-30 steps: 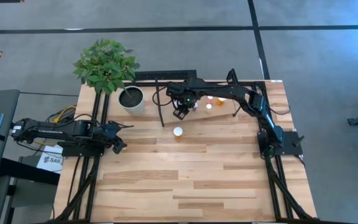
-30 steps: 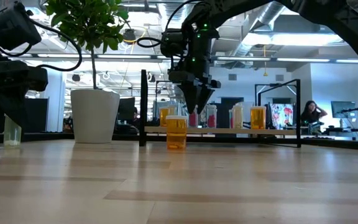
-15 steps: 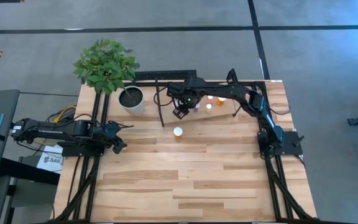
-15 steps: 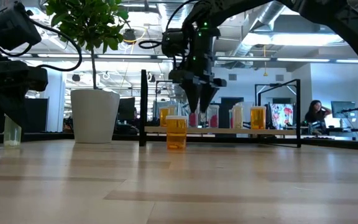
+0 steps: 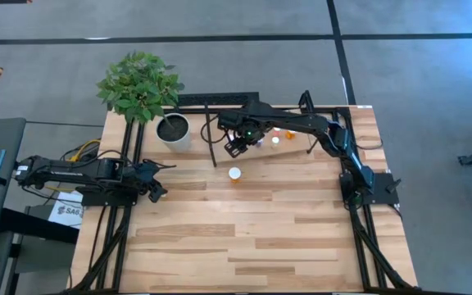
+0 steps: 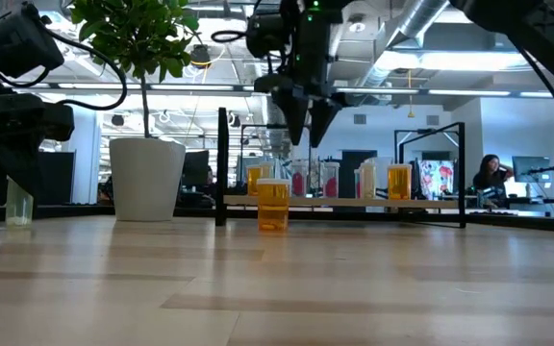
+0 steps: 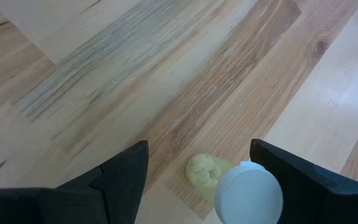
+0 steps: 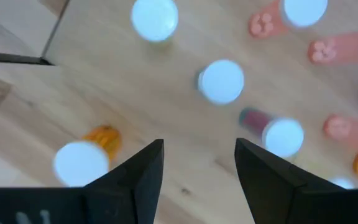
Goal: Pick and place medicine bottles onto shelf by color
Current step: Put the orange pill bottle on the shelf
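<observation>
The shelf (image 6: 431,201) stands at the table's far side with several medicine bottles upright on its board: an orange one (image 6: 258,178), pinkish-red ones (image 6: 327,180), a pale one (image 6: 366,180) and another orange one (image 6: 398,180). One orange bottle (image 6: 273,204) stands on the table in front of the shelf (image 5: 234,173). My right gripper (image 6: 306,139) hangs open and empty above the shelf's left part, fingers pointing down (image 8: 199,165). My left gripper (image 7: 197,180) is open, low at the table's left edge (image 5: 156,188). A pale bottle with a white cap (image 7: 248,193) stands between its fingers, close to one of them.
A white plant pot (image 6: 147,178) with a green plant stands at the far left, beside the shelf's left black upright (image 6: 221,163). The wooden tabletop in front of the shelf lies bare toward the near edge. A person (image 6: 484,178) sits in the room far behind.
My right gripper has opened its fingers over a pinkish-red bottle on the shelf and has gone straight up, clear of the bottle caps. The bottle stays upright on the board.
</observation>
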Available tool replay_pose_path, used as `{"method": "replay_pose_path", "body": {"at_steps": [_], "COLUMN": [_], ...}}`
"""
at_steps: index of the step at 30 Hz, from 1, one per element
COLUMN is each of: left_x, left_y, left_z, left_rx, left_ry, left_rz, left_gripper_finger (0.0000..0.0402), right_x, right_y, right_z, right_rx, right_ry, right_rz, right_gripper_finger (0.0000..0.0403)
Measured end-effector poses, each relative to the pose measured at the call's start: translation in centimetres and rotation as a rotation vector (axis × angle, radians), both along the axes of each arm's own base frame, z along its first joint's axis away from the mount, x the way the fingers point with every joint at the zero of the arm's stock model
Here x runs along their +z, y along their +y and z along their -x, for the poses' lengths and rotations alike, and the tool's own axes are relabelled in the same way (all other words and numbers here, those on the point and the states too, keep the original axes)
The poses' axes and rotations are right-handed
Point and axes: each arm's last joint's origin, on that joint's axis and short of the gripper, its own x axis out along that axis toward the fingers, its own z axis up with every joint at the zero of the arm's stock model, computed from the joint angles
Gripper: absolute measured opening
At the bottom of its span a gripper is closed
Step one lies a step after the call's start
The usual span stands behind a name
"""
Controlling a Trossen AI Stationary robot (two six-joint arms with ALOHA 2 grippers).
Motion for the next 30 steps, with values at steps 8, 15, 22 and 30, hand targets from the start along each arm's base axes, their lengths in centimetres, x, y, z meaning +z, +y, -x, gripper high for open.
{"method": "replay_pose_path", "body": {"at_steps": [8, 15, 22, 30], "left_x": [0.0, 0.0, 0.0, 0.0], "left_y": [0.0, 0.0, 0.0, 0.0], "left_z": [0.0, 0.0, 0.0, 0.0], "left_rx": [0.000, 0.000, 0.000, 0.000], "left_ry": [0.000, 0.000, 0.000, 0.000], "left_rz": [0.000, 0.000, 0.000, 0.000], "left_gripper_finger": [0.0267, 0.0267, 0.0267, 0.0267], "right_x": [0.9, 0.9, 0.9, -0.2], "right_y": [4.0, 8.1, 11.0, 12.1], "right_z": [-0.2, -1.1, -1.7, -2.4], "right_rx": [-0.135, -0.240, -0.315, -0.386], "right_ry": [0.012, -0.053, -0.118, -0.122], "right_rz": [-0.025, -0.045, -0.068, -0.087], "right_gripper_finger": [0.0218, 0.0218, 0.0222, 0.0282]}}
